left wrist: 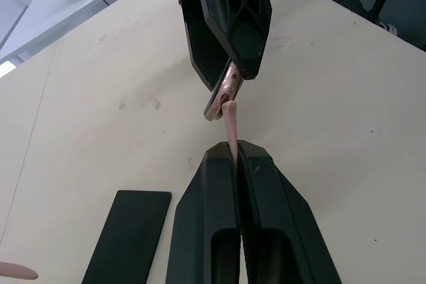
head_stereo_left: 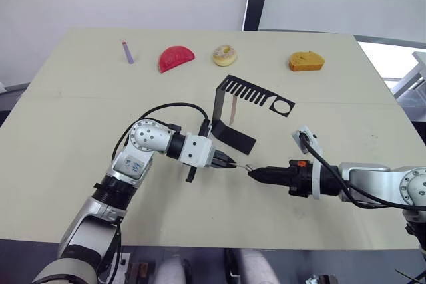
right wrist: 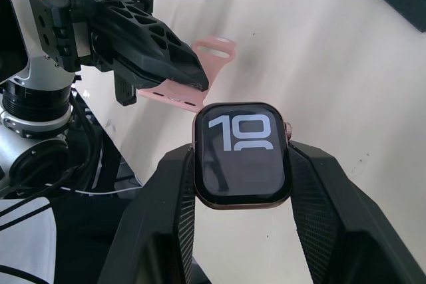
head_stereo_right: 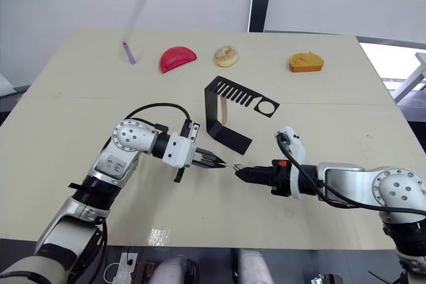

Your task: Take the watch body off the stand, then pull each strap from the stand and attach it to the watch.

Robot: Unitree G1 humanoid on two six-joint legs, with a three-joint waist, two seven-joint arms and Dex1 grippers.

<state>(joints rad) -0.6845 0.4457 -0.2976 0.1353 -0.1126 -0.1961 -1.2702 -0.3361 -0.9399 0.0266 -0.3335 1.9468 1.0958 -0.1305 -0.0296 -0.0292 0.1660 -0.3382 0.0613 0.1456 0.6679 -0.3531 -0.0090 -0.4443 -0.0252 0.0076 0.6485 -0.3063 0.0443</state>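
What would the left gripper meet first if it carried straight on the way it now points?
The watch body, held in the right gripper. The left gripper, shut on a pink strap, points straight at it; the strap's tip seems already to touch it.

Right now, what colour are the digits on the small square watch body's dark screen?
White, on the small square black watch body clamped by the right gripper; clearest in the right wrist view.

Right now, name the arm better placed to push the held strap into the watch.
Left. Its hand is shut on the pink strap, whose end already meets the watch body. The right hand grips that watch body, so it should only brace.
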